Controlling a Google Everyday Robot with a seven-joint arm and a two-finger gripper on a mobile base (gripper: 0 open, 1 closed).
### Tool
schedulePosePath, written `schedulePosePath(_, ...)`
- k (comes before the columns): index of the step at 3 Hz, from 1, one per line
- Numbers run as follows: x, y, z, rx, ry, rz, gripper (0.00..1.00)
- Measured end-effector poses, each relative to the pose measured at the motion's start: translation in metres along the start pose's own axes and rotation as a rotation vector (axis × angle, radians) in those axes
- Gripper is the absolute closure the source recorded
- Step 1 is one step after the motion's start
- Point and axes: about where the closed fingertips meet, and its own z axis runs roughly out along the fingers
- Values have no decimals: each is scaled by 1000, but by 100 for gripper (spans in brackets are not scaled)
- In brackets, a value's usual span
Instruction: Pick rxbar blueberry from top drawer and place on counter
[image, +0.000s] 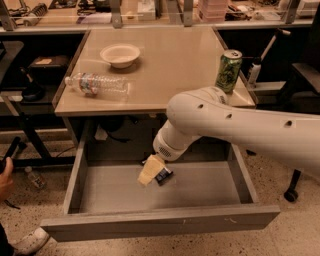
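We judge the snack bar (165, 175) light, flat and slick, best pinched across its width; we cannot tell how open the claw (150, 172) beside it in the drawer (150, 223) is.

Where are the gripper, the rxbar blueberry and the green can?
gripper (146, 177): camera view, its tan end, down in the top drawer (160, 220).
rxbar blueberry (164, 175): camera view, dark wrapper end beside the gripper.
green can (228, 70): camera view, middle of its side.

Speckled floor (47, 207) (cluttered bench (70, 19) behind)
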Motion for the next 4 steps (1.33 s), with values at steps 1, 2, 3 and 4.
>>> schedulePosePath(1,12,-13,32,1,-43,50,0)
schedulePosePath(2,11,-13,33,1,-45,50,0)
schedulePosePath(3,12,-6,60,-11,-58,65,0)
schedulePosePath(4,16,-8,65,-14,-63,72,0)
